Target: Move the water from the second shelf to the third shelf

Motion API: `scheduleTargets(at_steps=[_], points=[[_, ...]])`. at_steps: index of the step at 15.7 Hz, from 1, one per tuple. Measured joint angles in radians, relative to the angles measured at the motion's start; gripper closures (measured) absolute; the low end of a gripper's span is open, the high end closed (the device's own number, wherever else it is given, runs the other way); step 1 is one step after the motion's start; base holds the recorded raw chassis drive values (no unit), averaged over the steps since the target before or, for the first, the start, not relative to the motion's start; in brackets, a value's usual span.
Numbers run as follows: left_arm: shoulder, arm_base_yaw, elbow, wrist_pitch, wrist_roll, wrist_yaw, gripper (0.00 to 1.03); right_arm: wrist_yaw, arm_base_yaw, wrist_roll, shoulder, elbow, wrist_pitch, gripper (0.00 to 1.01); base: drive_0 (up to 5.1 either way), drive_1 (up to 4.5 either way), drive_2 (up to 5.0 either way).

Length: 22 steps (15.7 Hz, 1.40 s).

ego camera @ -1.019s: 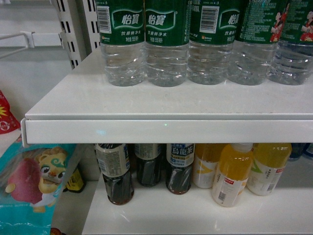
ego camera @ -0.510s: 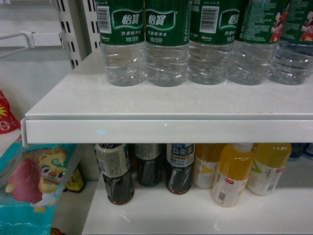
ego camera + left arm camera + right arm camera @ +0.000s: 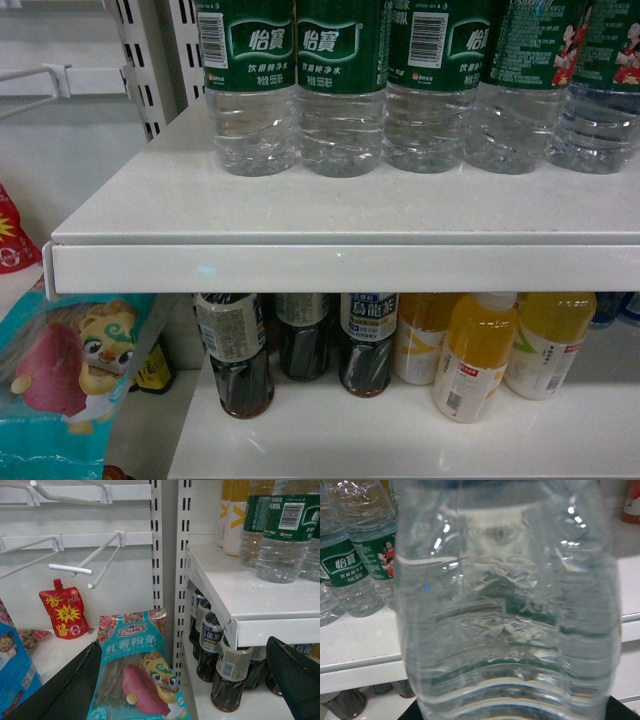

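Observation:
A clear ribbed water bottle (image 3: 510,610) fills the right wrist view, right in front of the camera. My right gripper (image 3: 512,715) is shut on it, with only dark finger corners (image 3: 620,711) showing at the bottom edge. More water bottles with green labels (image 3: 258,90) stand in a row on the white shelf (image 3: 340,265) in the head view, where neither gripper appears. Two of them (image 3: 350,565) also show behind the held one. In the left wrist view my left gripper (image 3: 184,647) hangs open and empty, its black fingers (image 3: 65,690) wide apart, left of the shelf corner.
Under the shelf stand dark tea bottles (image 3: 235,350) and yellow juice bottles (image 3: 475,355). A teal snack bag (image 3: 137,675) leans beside the slotted upright (image 3: 182,555). White peg hooks (image 3: 95,555) and a red pouch (image 3: 64,610) are on the left panel.

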Motion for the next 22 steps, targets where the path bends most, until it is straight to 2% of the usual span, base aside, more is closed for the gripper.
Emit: scheduleTargets(at_steps=[8,9,10,11,12,14,16,18,21,22], points=[[0.000,0.000,0.000,0.000,0.000,0.000,0.05,0.000,0.000,0.000,0.000,0.000,0.000,0.59,-5.0,2.40,2.4],[0.000,0.000,0.000,0.000,0.000,0.000,0.05,-0.072,-0.028,-0.020,0.003,0.000,0.018,0.59,-5.0,2.40,2.4],[0.000,0.000,0.000,0.000,0.000,0.001,0.05,-0.258,-0.093,-0.032,0.031,0.005,0.076,0.59,-5.0,2.40,2.4],[0.000,0.000,0.000,0.000,0.000,-0.002,0.05,-0.335,-0.070,-0.046,0.062,0.031,0.088,0.59,-5.0,2.40,2.4],[0.000,0.000,0.000,0.000,0.000,0.001,0.05,-0.373,-0.023,-0.058,0.090,0.046,0.106,0.59,-5.0,2.40,2.4],[0.000,0.000,0.000,0.000,0.000,0.000,0.05,-0.369,0.103,-0.078,0.159,0.087,0.147,0.59,-5.0,2.40,2.4],[0.000,0.000,0.000,0.000,0.000,0.000,0.05,-0.299,0.194,-0.102,0.240,0.113,0.220,0.59,-5.0,2.40,2.4],[0.000,0.000,0.000,0.000,0.000,0.000,0.05,-0.276,0.242,-0.113,0.347,0.132,0.284,0.59,-2.5,1.20,1.2],[0.000,0.000,0.000,0.000,0.000,0.000,0.05,-0.257,0.269,-0.111,0.540,0.195,0.358,0.59,0.0,0.00,0.0],[0.000,0.000,0.000,0.000,0.000,0.000,0.05,-0.256,0.269,-0.098,0.609,0.237,0.378,0.59,0.0,0.00,0.0]])
